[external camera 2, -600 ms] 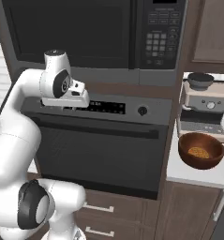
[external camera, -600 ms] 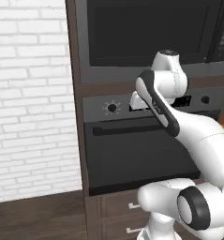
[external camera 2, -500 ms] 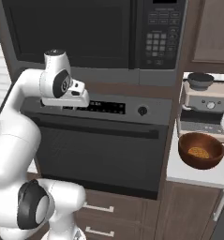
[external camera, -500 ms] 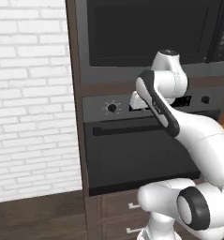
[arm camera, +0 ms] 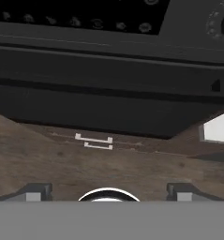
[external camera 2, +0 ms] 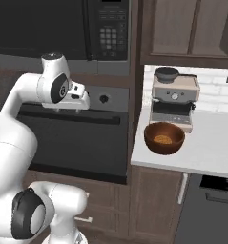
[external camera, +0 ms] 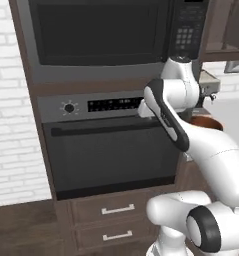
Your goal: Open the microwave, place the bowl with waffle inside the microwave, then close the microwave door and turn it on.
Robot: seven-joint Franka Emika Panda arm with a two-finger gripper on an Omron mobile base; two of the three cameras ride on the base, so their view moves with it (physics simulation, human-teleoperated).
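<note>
The microwave sits shut above the oven, and the bowl with waffle waits near the counter's left edge, by the espresso machine. The gripper hangs by the oven panel, fingers apart and empty. Risk: grabbing the oven handle instead. Since earlier, the base has rolled right.

No readable text, labels or numbers anywhere.
</note>
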